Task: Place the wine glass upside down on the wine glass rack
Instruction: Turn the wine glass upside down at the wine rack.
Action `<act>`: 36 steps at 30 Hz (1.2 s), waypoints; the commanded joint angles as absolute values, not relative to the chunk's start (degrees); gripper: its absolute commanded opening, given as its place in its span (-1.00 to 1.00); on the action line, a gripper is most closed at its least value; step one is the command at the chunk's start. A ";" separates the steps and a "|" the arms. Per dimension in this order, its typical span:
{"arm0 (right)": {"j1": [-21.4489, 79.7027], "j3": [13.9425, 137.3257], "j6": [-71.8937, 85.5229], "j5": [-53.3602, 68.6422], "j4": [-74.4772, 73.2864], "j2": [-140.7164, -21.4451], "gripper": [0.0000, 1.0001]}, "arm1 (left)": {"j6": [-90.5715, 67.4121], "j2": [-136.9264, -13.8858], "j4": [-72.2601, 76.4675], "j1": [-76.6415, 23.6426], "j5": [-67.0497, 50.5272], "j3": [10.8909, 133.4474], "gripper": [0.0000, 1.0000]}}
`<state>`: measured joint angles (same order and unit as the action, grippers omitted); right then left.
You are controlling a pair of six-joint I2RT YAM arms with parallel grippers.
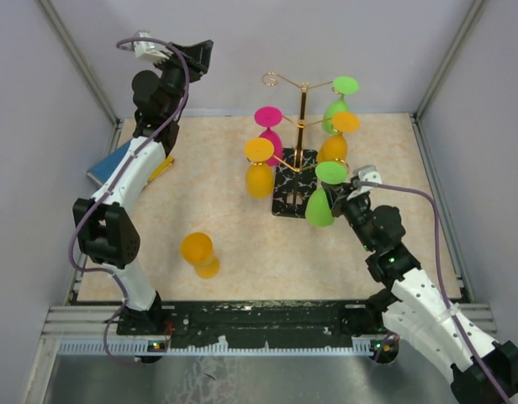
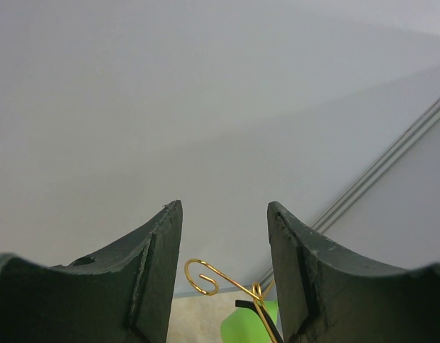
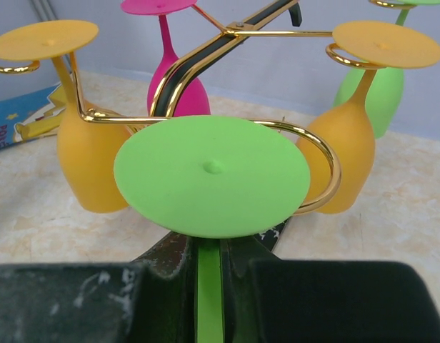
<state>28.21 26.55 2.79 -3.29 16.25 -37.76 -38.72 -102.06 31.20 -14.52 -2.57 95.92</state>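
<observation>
The tan table (image 1: 225,202) holds the tall gold wine glass rack (image 1: 303,118). Four hanging glasses (image 1: 259,168) are on it upside down. The left gripper (image 2: 223,211) is up high, partly open, holding nothing. The right gripper (image 3: 209,261) pinches the stem of the green wine glass (image 3: 211,175). That glass is upside down, with its flat foot at a gold hook on the rack. An orange glass (image 1: 198,252) sits alone on the table.

High rear overview, two wrist views; wine glass rack (image 1: 303,109) common to all.
</observation>
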 commanded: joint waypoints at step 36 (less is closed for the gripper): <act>29.79 24.22 -1.80 -27.91 35.51 -45.36 -1.00 | -40.80 -104.38 36.03 -13.18 -4.48 97.74 0.12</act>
<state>29.85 24.62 -1.08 -23.00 29.43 -44.93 -40.27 -103.63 33.52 -13.61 -3.46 95.94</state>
